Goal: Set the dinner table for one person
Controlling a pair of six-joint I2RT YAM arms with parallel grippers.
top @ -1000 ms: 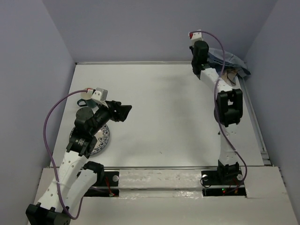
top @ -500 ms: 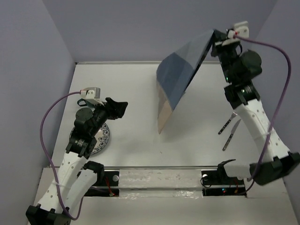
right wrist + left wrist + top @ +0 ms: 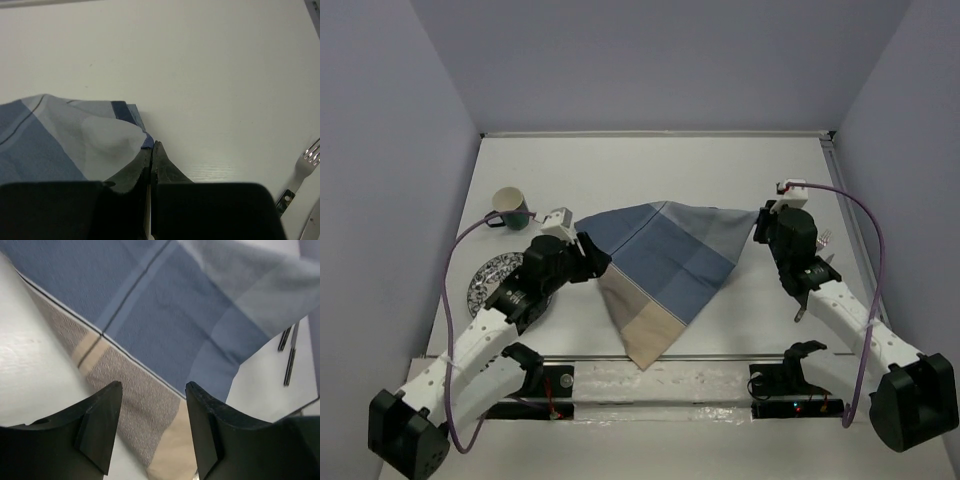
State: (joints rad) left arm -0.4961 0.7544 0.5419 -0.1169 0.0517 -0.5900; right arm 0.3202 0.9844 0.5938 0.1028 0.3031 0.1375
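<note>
R gripper: fingers pressed together, pinching one corner of the mat. We see that corner held up off the table, twd the right edge. The rest of the mat drapes down across the table's middle, tan end at the near edge. L gripper sits at the mat's left corner, fingers spread, gripping nothing. Mug and plate are by the left edge, mug farther back, plate partly under the L arm. Fork lies near the right edge.
</note>
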